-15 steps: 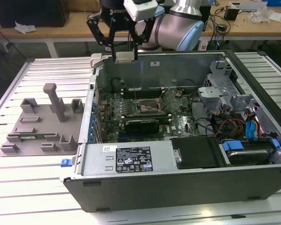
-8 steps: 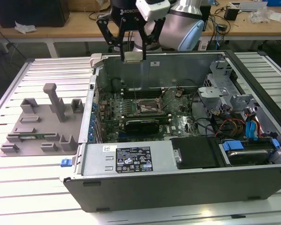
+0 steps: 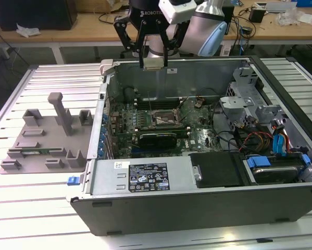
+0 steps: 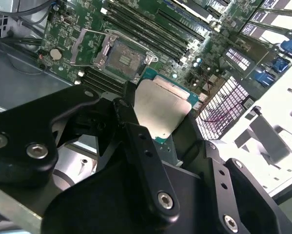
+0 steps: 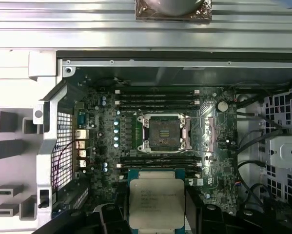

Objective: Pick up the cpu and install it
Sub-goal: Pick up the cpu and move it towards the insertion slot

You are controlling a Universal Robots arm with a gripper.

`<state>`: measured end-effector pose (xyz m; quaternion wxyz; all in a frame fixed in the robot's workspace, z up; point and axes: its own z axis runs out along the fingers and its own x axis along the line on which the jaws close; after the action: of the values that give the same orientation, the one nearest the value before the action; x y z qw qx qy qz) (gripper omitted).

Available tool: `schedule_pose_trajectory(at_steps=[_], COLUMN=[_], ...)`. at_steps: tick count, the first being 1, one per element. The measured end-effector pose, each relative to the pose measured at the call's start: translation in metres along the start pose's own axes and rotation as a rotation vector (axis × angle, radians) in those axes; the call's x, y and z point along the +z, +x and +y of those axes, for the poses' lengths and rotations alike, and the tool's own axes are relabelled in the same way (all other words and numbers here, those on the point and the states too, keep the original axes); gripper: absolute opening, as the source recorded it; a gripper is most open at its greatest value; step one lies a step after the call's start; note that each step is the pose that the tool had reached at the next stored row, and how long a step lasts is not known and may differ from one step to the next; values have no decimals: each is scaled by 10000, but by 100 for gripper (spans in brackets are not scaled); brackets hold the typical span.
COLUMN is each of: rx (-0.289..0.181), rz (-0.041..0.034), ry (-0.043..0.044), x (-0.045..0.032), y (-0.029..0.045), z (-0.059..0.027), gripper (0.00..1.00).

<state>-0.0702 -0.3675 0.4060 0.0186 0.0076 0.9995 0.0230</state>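
Note:
The cpu (image 3: 153, 65), a flat square chip with a silvery-grey top plate, hangs in the air above the inside of the open computer case (image 3: 197, 208). My gripper (image 3: 153, 61) is shut on it, one black finger on each side edge. In both wrist views the cpu (image 4: 160, 107) (image 5: 157, 200) sits between the fingers (image 4: 136, 141), held flat. The open black-framed socket (image 3: 163, 117) (image 4: 124, 58) (image 5: 164, 132) lies on the green motherboard inside the case, below and in front of the chip, with its metal load plate swung back.
A grey fixture tray (image 3: 46, 135) with upright posts lies on the table at the exterior view's left. Inside the case, a drive cage (image 3: 249, 88), coloured cables (image 3: 260, 138) and a silver-grey power supply (image 3: 218, 169) surround the motherboard. Memory slots (image 5: 155, 97) flank the socket.

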Motion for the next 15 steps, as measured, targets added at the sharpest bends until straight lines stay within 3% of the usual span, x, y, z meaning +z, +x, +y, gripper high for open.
schedule_pose_trajectory(at_steps=[8,15], rx=[4,9], rz=[42,167], ry=[0,3], x=[93,209], y=[-61,-149], z=[-4,-8], gripper=[55,55])
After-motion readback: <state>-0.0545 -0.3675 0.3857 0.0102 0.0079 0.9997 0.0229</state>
